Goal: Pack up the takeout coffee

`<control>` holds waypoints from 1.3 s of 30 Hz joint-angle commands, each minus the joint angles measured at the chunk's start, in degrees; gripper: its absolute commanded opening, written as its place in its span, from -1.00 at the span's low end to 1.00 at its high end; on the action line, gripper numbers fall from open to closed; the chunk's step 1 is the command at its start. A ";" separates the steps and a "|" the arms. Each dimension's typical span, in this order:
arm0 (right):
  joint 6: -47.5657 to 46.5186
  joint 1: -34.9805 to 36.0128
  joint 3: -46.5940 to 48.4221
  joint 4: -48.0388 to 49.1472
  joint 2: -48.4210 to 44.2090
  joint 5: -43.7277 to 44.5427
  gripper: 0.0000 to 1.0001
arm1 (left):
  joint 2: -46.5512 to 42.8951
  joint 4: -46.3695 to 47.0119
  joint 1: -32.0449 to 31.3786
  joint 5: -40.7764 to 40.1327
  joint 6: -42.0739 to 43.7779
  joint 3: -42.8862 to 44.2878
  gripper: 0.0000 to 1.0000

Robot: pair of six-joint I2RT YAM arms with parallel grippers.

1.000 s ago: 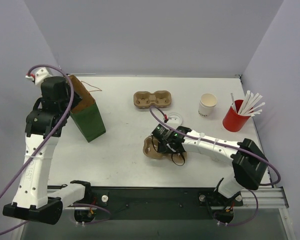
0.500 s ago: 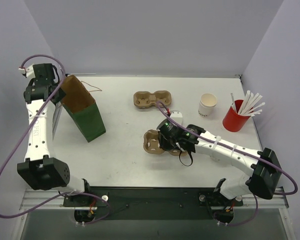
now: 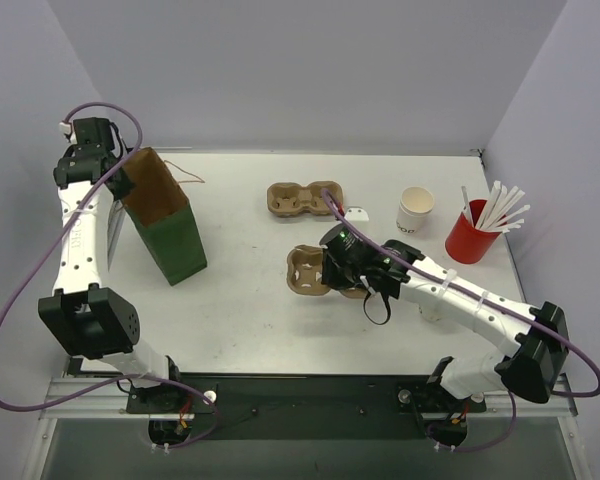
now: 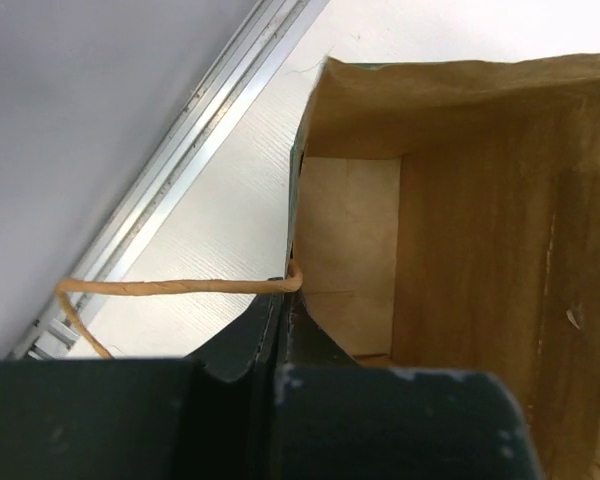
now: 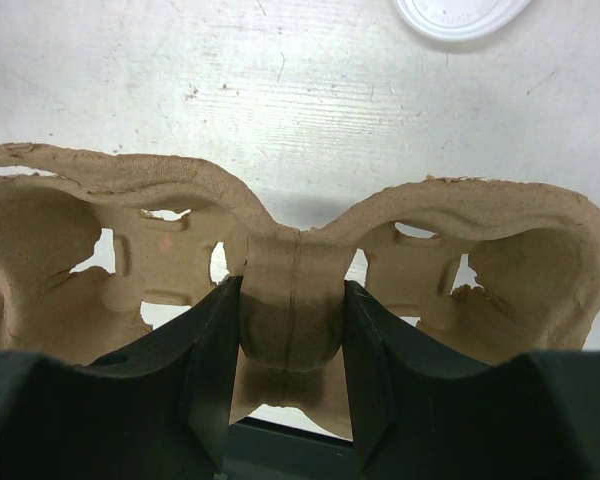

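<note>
Pulp carrier point(image 5: 500, 250) empty; right claw point(image 5: 292, 298) clamps middle | left claw point(image 4: 280, 318) pinches bag point(image 4: 480, 250) rim

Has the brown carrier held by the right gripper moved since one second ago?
Yes. The held carrier has shifted farther back, nearer to the second carrier, which has stayed put.

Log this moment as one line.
left gripper: jaws shut on paper bag rim | right gripper: jaws shut on cup carrier middle | white cup: outside bag
</note>
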 commanded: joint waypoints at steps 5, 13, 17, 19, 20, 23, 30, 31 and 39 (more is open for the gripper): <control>-10.04 -0.52 4.35 3.68 -8.74 -0.04 -0.34 | -0.65 -1.38 -6.56 5.01 14.29 10.55 -1.00; -21.92 -0.35 3.21 16.52 -17.72 -7.67 -0.34 | -2.22 -2.53 -26.95 7.22 29.41 9.52 -1.00; -26.23 -0.35 1.37 23.89 -22.03 -11.80 -0.34 | -3.02 -1.65 -34.68 6.96 34.08 5.38 -1.00; -28.43 -0.44 0.40 26.37 -23.87 -13.22 -0.34 | -4.33 -0.25 -37.67 7.92 35.49 3.71 -1.00; -29.05 -0.35 0.22 28.21 -24.40 -14.01 -0.35 | -5.03 0.28 -38.21 8.71 35.75 2.31 -1.00; -30.19 -0.44 0.04 32.42 -25.20 -16.56 -0.35 | -7.32 2.21 -39.18 11.96 35.32 0.98 -1.00; -25.63 -0.26 -0.30 44.56 -22.39 -28.33 -0.37 | -12.94 6.43 -40.32 23.92 34.87 -4.46 -1.00; -24.84 -0.35 -0.39 46.05 -21.95 -30.78 -0.37 | -13.38 6.52 -40.32 25.49 34.79 -4.82 -1.00; -16.15 0.09 -1.01 59.07 -16.33 -40.03 -0.39 | -16.20 8.99 -40.50 32.88 33.82 -7.37 -1.00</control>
